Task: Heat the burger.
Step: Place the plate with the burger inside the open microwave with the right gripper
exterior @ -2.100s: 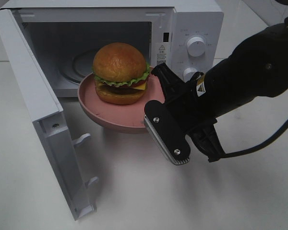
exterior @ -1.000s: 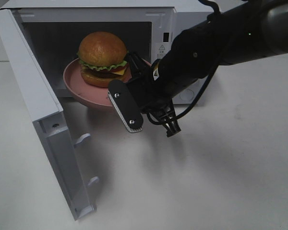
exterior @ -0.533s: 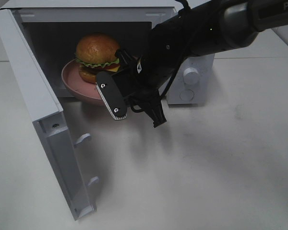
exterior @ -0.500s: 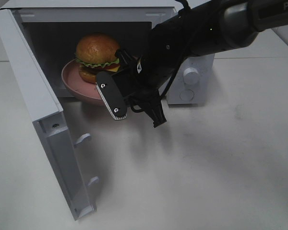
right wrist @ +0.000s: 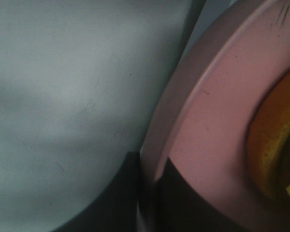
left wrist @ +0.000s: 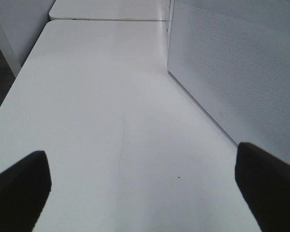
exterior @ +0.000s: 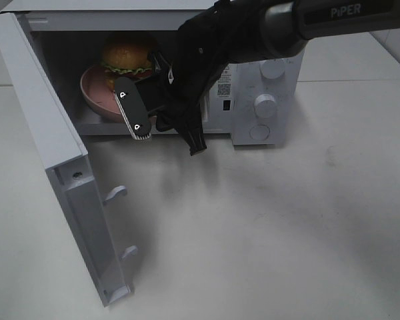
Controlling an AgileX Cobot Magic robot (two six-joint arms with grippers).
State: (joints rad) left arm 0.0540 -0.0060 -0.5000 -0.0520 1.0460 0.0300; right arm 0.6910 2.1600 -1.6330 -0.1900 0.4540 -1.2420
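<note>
In the frame's upper left, the black right gripper point(exterior: 141, 101), clamped on the rim of a round pink plate point(exterior: 92, 93), holds the tall golden-bun burger point(exterior: 127, 52) inside the open white microwave oven point(exterior: 270, 77); releasing before the plate rests flat could tip the burger off, while the left gripper point(left wrist: 145, 193) hangs spread wide.

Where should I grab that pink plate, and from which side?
Grip the pink plate by its thin raised rim, on the side facing the microwave opening; the tall burger fills the middle. The right pincer grips there.
</note>
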